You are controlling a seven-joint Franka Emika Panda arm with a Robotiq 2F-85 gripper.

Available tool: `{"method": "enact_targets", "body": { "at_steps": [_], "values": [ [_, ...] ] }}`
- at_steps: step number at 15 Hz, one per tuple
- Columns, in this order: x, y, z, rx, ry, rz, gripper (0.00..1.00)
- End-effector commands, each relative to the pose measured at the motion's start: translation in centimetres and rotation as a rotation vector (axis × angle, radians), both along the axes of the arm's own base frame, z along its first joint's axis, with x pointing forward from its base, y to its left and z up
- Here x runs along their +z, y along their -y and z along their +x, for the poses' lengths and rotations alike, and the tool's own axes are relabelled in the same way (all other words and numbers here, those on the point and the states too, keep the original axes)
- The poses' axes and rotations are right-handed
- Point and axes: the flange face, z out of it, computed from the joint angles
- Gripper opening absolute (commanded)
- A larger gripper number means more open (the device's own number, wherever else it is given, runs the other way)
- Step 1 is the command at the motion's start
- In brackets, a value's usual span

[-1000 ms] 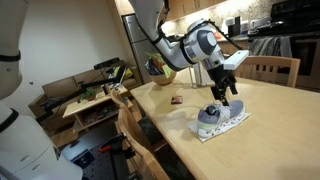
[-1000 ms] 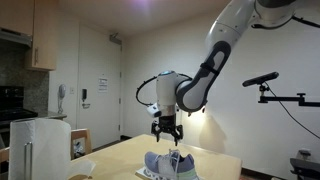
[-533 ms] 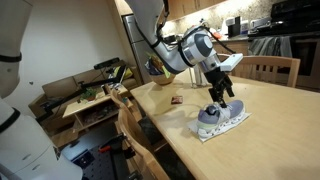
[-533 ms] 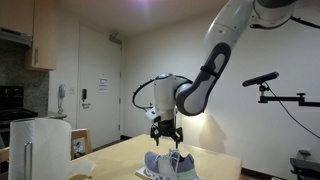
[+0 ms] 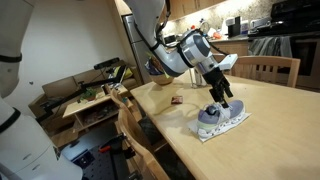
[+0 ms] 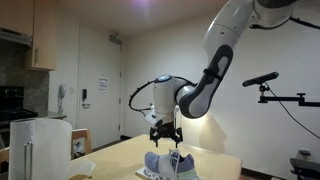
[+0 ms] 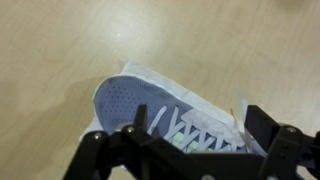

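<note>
Wrist view, please, says Ana: what lies under the gripper (image 7: 180,138)?
Ben: 1 grey-blue shoe (image 7: 160,112) with white laces, sole down on a white paper sheet (image 7: 195,88) on the wooden table (image 7: 50,60).
Ana: Where on the table?
Ben: In an exterior view the shoe (image 5: 220,118) sits nearer the long front edge of the table (image 5: 280,130) than the far edge, away from every corner. A small dark object (image 5: 176,100) lies well apart from it, toward the table's end.
Ana: How would it handle?
Ben: I judge it light, soft in the mesh upper, stiffer at the sole and heel. The upper would give under a squeeze, and the paper might slide or lift with it. The sides at the laced middle, or the heel collar, look like the firmest hold.
Ana: And the gripper?
Ben: Its 2 fingers stand spread wide with the laces between them, gripping nothing. In both exterior views it hangs just above the shoe (image 6: 168,163); whether a fingertip touches it I cannot tell
</note>
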Motion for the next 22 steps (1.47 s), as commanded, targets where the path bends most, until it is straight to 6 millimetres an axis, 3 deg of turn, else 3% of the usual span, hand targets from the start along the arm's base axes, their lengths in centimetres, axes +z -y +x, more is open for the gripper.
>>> {"method": "enact_targets", "body": {
  "at_steps": [1, 14, 22],
  "values": [
    [0.0, -0.3, -0.1, 0.054, 0.011, -0.039, 1.0],
    [1.0, 0.8, 0.7, -0.087, -0.048, 0.268, 1.0],
    [1.0, 0.7, 0.0, -0.142, -0.103, 0.251, 1.0]
  ]
}}
